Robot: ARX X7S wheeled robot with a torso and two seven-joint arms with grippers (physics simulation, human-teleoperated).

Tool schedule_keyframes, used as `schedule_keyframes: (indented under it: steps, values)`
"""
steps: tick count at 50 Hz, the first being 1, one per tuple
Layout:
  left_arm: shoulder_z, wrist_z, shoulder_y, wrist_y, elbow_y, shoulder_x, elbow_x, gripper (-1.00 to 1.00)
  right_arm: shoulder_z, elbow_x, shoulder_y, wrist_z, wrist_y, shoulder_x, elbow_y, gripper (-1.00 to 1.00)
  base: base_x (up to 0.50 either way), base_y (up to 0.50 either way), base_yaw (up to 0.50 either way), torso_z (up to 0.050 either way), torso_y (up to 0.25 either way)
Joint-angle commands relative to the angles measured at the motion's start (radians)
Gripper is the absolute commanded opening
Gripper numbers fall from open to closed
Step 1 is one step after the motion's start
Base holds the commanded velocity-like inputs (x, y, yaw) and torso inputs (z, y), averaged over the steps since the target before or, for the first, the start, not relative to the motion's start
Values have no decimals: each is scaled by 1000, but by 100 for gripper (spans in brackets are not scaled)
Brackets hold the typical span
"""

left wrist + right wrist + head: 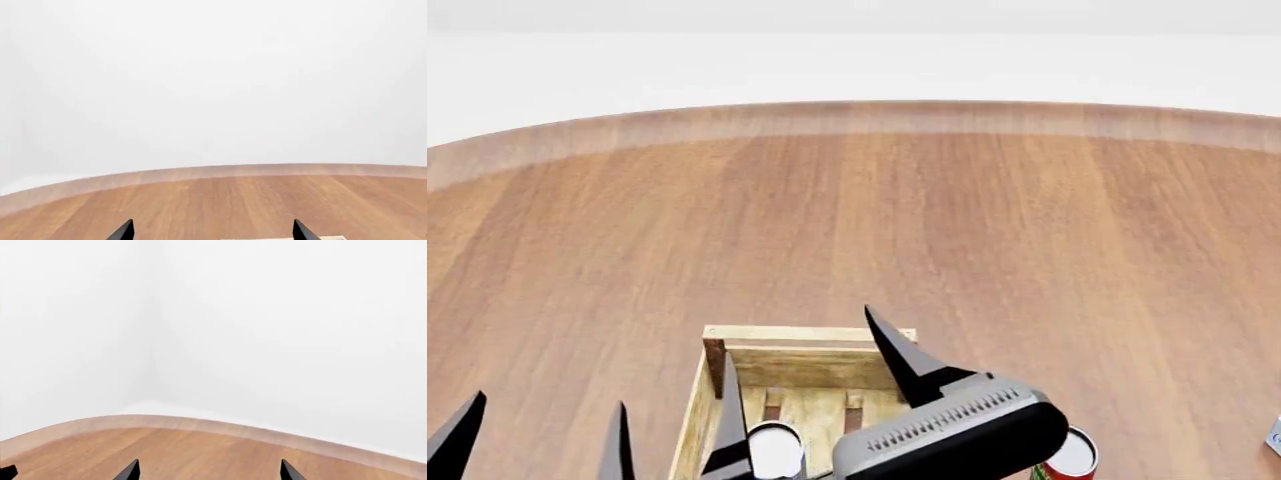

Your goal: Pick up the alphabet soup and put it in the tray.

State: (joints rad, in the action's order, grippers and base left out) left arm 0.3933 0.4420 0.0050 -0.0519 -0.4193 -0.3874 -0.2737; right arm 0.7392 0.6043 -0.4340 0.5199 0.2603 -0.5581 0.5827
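Sitting in tray (807, 345), pale-topped can (777, 450)

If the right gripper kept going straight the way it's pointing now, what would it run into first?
Probably nothing close. The right gripper has its jaws apart and empty, aimed out over bare table toward the white wall. The way looks free up to the table's edge, though depth is hard to judge.

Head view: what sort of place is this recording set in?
Probably a bare simulated tabletop workspace, not a furnished room. A wide round-edged wooden table fills the view, backed by plain white walls. At its near edge sit a light-wood slatted tray and a red-rimmed can.
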Motion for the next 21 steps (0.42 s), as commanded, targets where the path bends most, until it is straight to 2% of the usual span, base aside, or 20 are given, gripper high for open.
schedule_keyframes:
  steps: [1, 21]
  values:
    - [-2, 21, 4, -41, -106, -22, -2, 100, -24, 4, 34, 34, -18, -45, 85, 100, 0, 0, 0, 0, 0]
    - [-5, 55, -1, -118, -273, -50, -13, 100, -66, 13, 88, 115, -21, -124, 233, 100, 0, 0, 0, 0, 0]
